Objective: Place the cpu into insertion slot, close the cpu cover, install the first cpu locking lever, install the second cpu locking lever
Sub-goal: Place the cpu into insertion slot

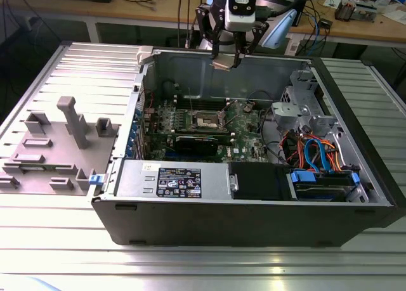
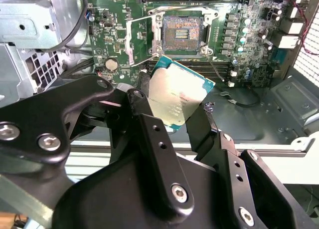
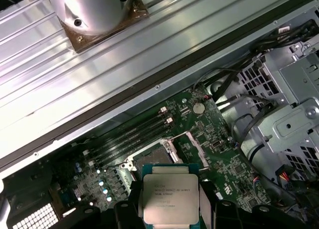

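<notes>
My gripper (image 1: 226, 58) hangs above the open computer case, over its far wall, shut on the cpu (image 1: 222, 63). In both wrist views the cpu (image 2: 174, 97) (image 3: 169, 199) is a flat square chip with a silvery top, pinched at two opposite edges by the black fingers (image 2: 202, 121) (image 3: 207, 204). The insertion slot (image 1: 206, 120) (image 2: 183, 33) (image 3: 154, 156) lies bare on the green motherboard, well below the chip. The cpu cover (image 2: 133, 42) (image 3: 197, 146), a thin metal frame, stands swung open beside the slot. I can make out the locking levers, thin metal rods beside the slot.
A black card (image 1: 200, 143) lies just in front of the slot. A power supply (image 1: 171, 180) runs along the case's near wall. A metal drive cage (image 1: 304, 107) and blue and orange cables (image 1: 317, 155) fill the exterior view's right. A grey fixture (image 1: 57, 145) sits outside the case.
</notes>
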`<action>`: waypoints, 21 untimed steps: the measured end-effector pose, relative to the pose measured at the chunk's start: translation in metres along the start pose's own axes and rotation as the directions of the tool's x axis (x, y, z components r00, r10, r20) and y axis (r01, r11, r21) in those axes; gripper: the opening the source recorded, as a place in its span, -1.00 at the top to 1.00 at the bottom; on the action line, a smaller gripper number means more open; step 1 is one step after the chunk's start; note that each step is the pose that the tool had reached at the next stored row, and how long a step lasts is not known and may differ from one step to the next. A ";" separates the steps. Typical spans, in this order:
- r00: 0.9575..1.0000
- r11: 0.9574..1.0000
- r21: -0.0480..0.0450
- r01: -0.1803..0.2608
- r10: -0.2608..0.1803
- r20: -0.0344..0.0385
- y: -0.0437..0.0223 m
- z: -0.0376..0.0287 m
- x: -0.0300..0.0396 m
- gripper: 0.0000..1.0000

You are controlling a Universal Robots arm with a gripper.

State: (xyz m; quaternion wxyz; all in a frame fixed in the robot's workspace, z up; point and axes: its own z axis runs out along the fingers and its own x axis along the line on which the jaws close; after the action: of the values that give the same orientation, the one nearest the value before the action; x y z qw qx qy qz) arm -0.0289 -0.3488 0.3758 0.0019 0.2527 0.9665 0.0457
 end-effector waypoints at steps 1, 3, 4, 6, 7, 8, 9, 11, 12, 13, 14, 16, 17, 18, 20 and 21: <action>1.000 1.000 0.000 -0.001 0.001 0.000 0.0000 0.0000 0.0000 -0.07; 1.000 1.000 0.000 -0.004 0.004 0.000 0.0000 0.0000 0.0000 -0.07; 1.000 1.000 0.000 -0.004 0.004 0.000 0.0000 0.0000 0.0000 -0.07; 1.000 1.000 0.000 -0.006 0.006 0.001 0.0000 0.0000 0.0000 -0.07; 1.000 1.000 0.000 -0.007 0.007 0.001 0.0000 0.0000 0.0000 -0.07; 1.000 1.000 0.000 -0.008 0.008 0.001 0.0000 0.0000 0.0000 -0.07; 1.000 1.000 0.000 -0.008 0.008 0.001 0.0000 0.0000 0.0000 -0.07; 1.000 1.000 0.000 -0.010 0.010 0.001 0.0000 0.0000 0.0000 -0.07; 1.000 1.000 0.000 -0.011 0.011 0.001 0.0000 0.0000 0.0000 -0.07; 1.000 1.000 0.000 -0.012 0.012 0.001 0.0000 0.0000 0.0000 -0.07; 1.000 1.000 0.000 -0.013 0.013 0.001 0.0000 0.0000 0.0000 -0.07; 1.000 1.000 0.000 -0.015 0.015 0.001 0.0000 0.0000 0.0000 -0.07; 1.000 1.000 0.000 -0.016 0.016 0.001 0.0000 0.0000 0.0000 -0.07; 1.000 1.000 0.000 -0.016 0.016 0.001 0.0000 0.0000 0.0000 -0.07; 1.000 1.000 0.000 -0.018 0.018 0.002 0.0000 0.0000 0.0000 -0.07; 1.000 1.000 0.000 -0.018 0.018 0.002 0.0000 0.0000 0.0000 -0.07</action>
State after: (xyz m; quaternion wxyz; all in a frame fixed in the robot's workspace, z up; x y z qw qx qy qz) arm -0.0289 -0.3488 0.3758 0.0024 0.2617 0.9641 0.0457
